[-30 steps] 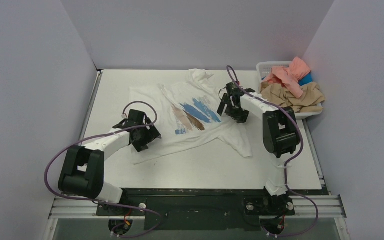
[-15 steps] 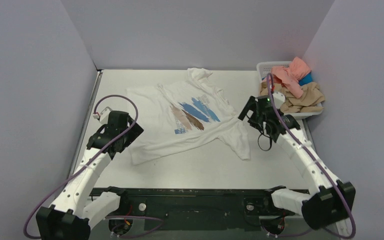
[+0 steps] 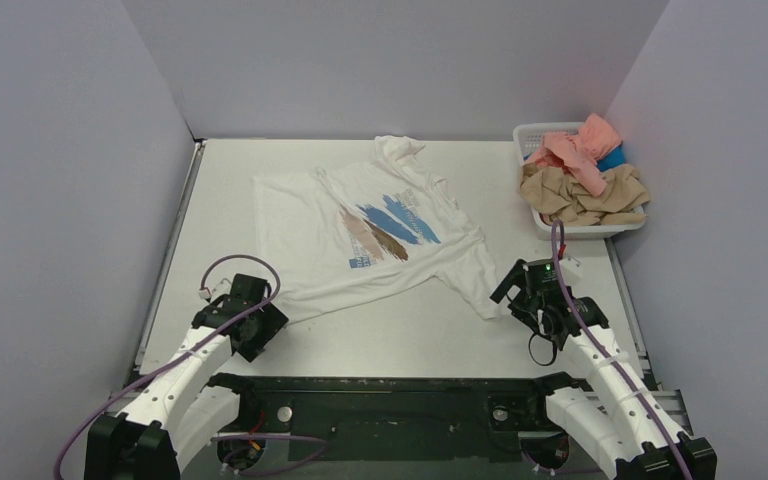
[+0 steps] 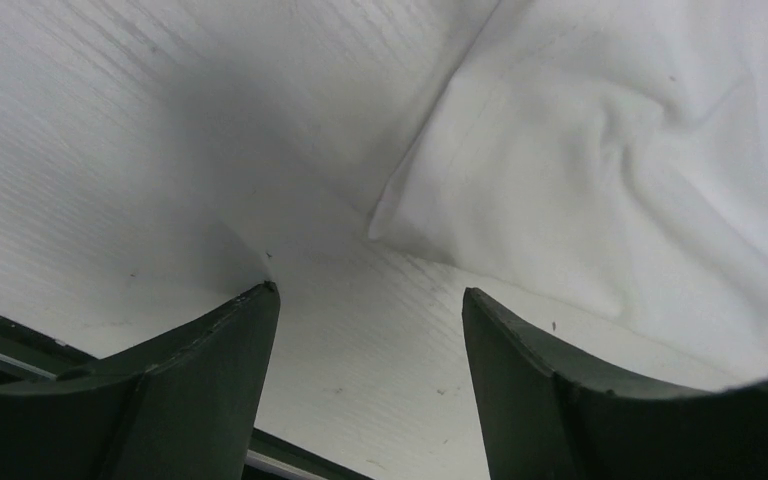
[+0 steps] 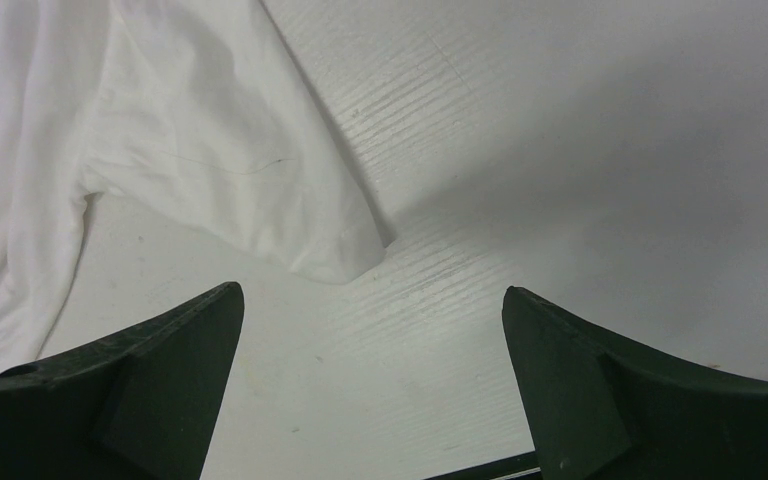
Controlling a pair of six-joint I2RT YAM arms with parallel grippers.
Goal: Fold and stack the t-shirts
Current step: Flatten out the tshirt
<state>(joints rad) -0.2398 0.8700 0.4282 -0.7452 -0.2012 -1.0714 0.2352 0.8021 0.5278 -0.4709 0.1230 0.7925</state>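
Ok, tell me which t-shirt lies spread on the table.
The white cloth t-shirt with blue-and-brown print; the salmon-pink and tan ones sit bunched in the white lattice basket.

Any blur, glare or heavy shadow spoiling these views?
Top external: sharp, evenly lit, no glare on the white t-shirt. Left wrist: left pincer slightly soft, dark shadow across the table. Right wrist: right pincer likewise soft, milder shadow at right; cloth seams look crisp.
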